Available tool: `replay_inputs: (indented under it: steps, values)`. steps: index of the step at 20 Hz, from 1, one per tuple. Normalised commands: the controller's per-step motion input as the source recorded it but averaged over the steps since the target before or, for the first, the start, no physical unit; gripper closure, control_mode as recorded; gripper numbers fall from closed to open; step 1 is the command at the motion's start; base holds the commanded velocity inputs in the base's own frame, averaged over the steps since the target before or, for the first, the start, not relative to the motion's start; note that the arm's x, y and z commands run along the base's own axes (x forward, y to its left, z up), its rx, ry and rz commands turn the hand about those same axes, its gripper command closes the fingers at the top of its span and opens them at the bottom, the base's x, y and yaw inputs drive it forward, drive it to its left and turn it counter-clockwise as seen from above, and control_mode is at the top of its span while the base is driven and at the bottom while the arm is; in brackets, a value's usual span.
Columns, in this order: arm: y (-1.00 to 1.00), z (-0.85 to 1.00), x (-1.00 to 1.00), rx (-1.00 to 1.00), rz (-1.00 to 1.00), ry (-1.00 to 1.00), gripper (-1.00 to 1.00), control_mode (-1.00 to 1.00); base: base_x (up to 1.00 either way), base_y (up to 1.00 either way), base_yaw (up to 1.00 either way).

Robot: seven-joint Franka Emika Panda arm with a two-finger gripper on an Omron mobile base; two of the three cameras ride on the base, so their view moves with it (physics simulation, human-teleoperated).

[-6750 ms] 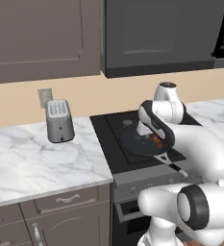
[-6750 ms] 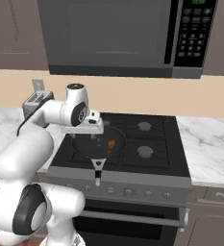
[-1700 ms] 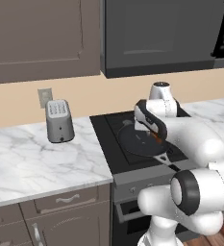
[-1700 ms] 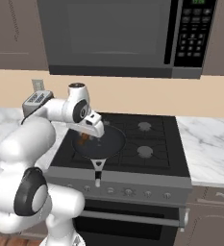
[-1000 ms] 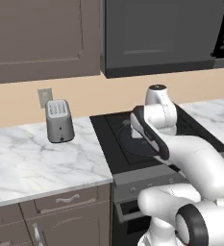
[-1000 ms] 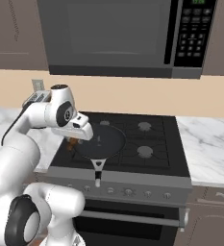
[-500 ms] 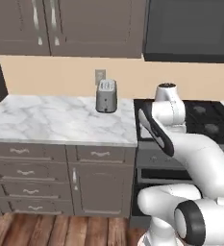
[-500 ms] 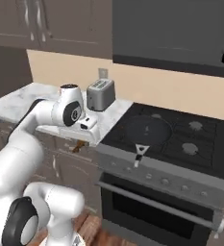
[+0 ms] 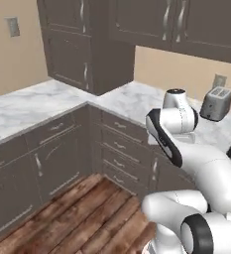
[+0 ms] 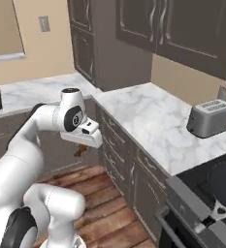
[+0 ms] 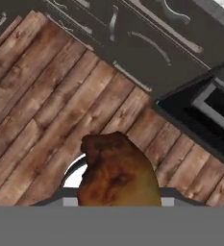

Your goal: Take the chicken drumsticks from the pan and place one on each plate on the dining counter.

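Observation:
My gripper (image 10: 82, 146) is shut on a chicken drumstick (image 11: 118, 173), an orange-brown piece that hangs below the hand over the wooden floor. In the right base view the same drumstick (image 10: 79, 151) shows as a small brown bit under the white hand, in front of the corner cabinets. The dark pan (image 10: 225, 183) sits on the stove at the far right edge, its short handle pointing toward the front. The plates and the dining counter are out of view.
An L-shaped marble counter (image 10: 148, 114) over grey drawers and doors (image 9: 62, 149) wraps the corner ahead. A silver toaster (image 10: 209, 117) stands on it near the stove. Wooden floor (image 9: 87, 213) spreads open in front of the cabinets.
The whole picture has swung left, away from the stove toward the corner cabinets, so the base has moved. The drumstick has been picked up from the pan.

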Motion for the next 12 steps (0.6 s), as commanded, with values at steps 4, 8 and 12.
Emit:
replay_inputs:
  steps: [4,8,12]
  values:
    - [0.0,0.0,0.0,0.0,0.0,0.0,1.0,1.0,-0.07,0.0,1.0]
    - [0.0,0.0,0.0,0.0,0.0,0.0,1.0,1.0,-0.06,0.0,1.0]
    - [0.0,0.0,0.0,0.0,0.0,0.0,1.0,1.0,-0.04,0.0,1.0]
